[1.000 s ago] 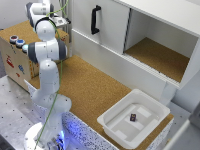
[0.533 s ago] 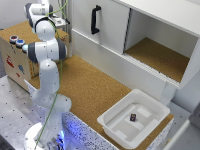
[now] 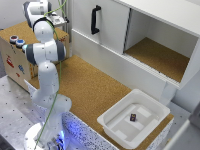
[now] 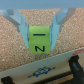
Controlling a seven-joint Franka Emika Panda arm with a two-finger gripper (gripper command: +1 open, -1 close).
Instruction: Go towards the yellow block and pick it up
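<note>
1 relation matters for you here: in the wrist view the yellow block (image 4: 40, 40) sits squarely between the 2 jaws, on the cork surface (image 4: 20, 55), marked with dark lettering. The jaws are closed on the cube, a finger (image 4: 19, 25) flanking each side of it. A cube has no long axis, so you likely needed only to close. In the exterior view the gripper (image 3: 59, 20) is up on the wooden box (image 3: 15, 60), near the blue and red buttons (image 3: 16, 40); the block itself is hidden there.
</note>
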